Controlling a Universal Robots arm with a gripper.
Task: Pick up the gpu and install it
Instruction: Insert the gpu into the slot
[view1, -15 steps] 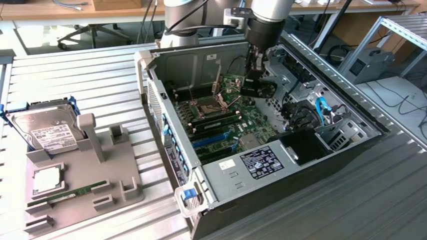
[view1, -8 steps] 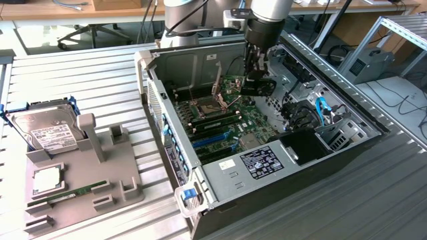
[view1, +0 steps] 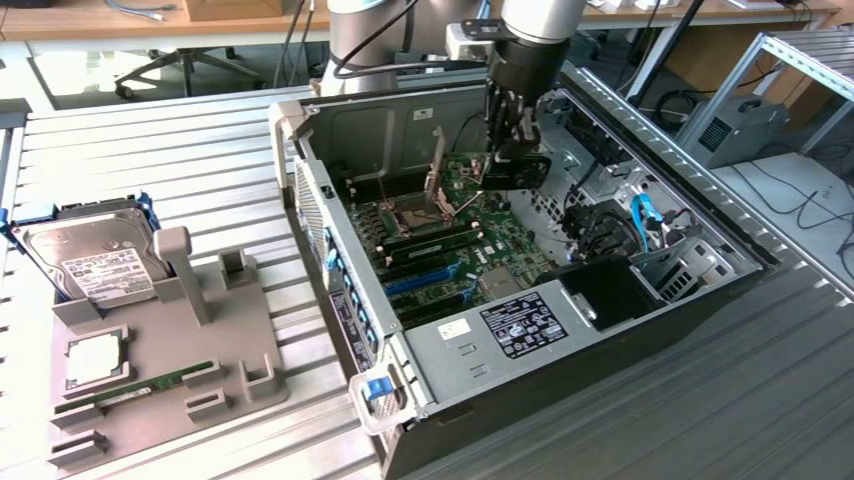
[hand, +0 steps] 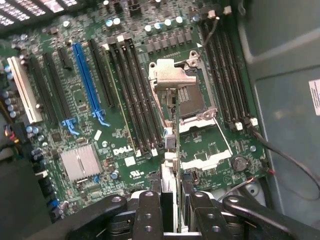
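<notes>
Over motherboard (hand: 125, 155) inside the case (view1: 441, 350), pincer (hand: 172, 205) clamped on gpu (view1: 521, 172), card edge-down, long axis roughly along slots (hand: 132, 95).

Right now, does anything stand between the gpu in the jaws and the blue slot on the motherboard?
Nothing visible lies on the blue slot. The gripper holds the gpu in its jaws beside the CPU socket; the socket's raised metal cover stands upright close by, perhaps in a sideways path.
</notes>
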